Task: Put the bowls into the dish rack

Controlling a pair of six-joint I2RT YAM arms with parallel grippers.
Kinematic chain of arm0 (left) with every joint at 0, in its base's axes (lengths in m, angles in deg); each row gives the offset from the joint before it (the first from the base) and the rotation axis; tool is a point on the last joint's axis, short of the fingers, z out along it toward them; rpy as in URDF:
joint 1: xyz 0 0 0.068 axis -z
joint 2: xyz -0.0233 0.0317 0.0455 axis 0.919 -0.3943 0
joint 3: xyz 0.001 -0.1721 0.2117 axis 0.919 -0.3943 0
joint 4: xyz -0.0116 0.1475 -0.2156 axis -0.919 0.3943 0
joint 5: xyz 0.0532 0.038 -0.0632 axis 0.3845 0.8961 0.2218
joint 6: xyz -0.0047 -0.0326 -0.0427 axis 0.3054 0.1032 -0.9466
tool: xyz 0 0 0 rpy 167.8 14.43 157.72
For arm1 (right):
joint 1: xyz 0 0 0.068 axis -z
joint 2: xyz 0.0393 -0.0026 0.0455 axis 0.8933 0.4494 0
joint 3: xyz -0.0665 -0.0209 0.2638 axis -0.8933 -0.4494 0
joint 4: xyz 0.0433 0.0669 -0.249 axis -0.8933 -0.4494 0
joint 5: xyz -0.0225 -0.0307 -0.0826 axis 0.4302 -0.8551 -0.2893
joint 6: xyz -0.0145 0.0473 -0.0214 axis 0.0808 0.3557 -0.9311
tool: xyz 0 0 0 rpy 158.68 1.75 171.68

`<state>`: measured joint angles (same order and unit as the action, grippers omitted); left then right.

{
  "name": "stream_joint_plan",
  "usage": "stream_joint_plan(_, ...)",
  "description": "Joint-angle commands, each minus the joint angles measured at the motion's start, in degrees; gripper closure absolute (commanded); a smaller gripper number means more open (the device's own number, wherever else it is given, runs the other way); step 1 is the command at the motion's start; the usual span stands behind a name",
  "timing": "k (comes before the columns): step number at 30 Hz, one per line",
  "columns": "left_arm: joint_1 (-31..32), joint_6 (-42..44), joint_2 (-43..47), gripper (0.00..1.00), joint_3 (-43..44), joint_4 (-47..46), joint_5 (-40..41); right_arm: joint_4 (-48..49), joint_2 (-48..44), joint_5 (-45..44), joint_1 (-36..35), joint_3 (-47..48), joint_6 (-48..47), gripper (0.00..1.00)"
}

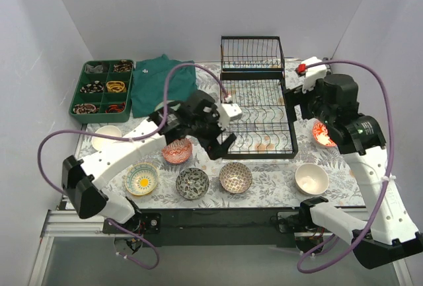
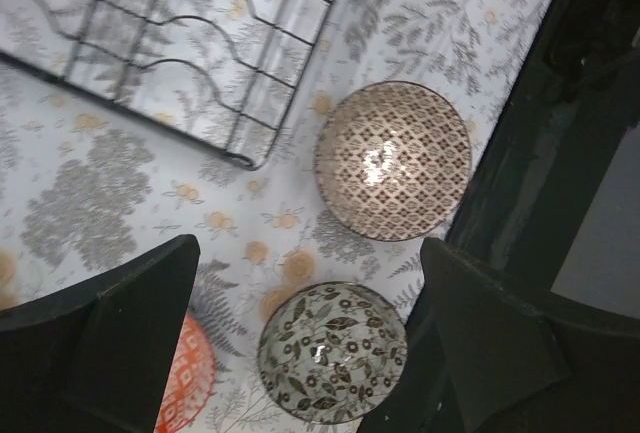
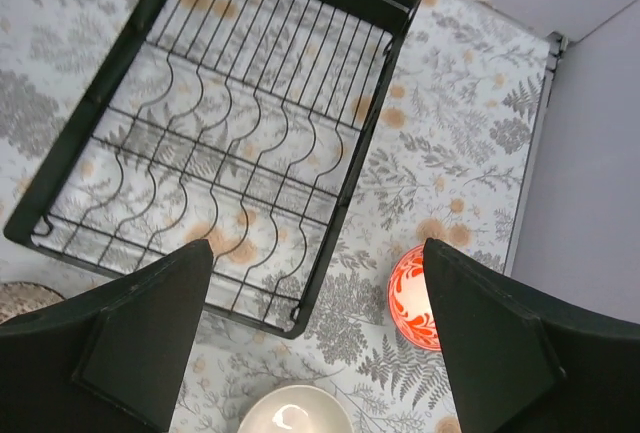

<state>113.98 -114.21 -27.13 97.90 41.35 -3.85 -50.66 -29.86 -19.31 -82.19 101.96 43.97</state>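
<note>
Left arm point(image 1: 112, 157): I have it bent out to the left, white forearm running right and forward toward mid-scene.
Left pincer point(image 1: 223, 144): aimed down, jaws spread wide, both dark fingers point(image 2: 130, 343) framing my wrist view with nothing gripped.
Right arm point(image 1: 377, 174): elbow low at near right, forearm rising to a raised wrist, cable looped over it.
Right pincer point(image 1: 294, 106): tilted down and to the left, jaws wide apart, fingers point(image 3: 140, 343) hold nothing.
</note>
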Motion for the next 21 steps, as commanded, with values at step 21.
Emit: stream_joint_plan(21, 25.1, -6.0, -19.3, 0.13, 8.9, -7.7, 19.1, -9.1, -1.8, -11.7, 6.9, 2.6, 4.4, 0.07)
